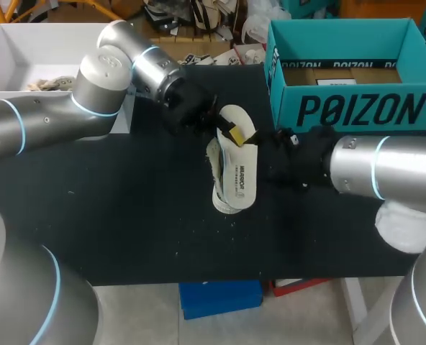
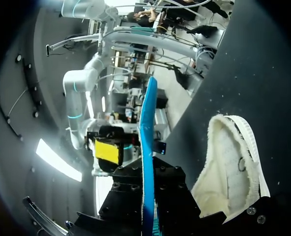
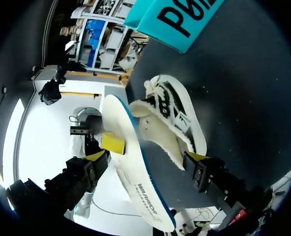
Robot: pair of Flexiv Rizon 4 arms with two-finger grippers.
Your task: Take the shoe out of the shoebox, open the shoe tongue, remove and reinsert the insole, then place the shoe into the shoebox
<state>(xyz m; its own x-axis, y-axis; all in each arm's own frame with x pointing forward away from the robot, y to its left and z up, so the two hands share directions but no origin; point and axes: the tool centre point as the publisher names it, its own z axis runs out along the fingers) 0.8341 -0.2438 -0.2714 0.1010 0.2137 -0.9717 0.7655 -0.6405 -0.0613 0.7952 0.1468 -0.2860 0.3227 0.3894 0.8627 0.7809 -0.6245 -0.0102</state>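
Teal shoebox [image 1: 357, 108] stood open at the far right of the black bench [image 1: 127, 215], brown cardboard [image 1: 306, 74] lying inside, seen from the head view. Near the bench's middle, the left fingers [image 2: 108, 151] gripped the white insole [image 1: 239, 172] by one end, holding it over the pale shoe [image 1: 214, 162] lying on the bench beside the box. The left wrist view caught the insole edge-on, showing its blue rim. The right wrist view alone showed the right fingers [image 3: 197, 157] spread wide apart, gripping nothing, with shoe and insole between them, and the shoe's black-patterned upper.
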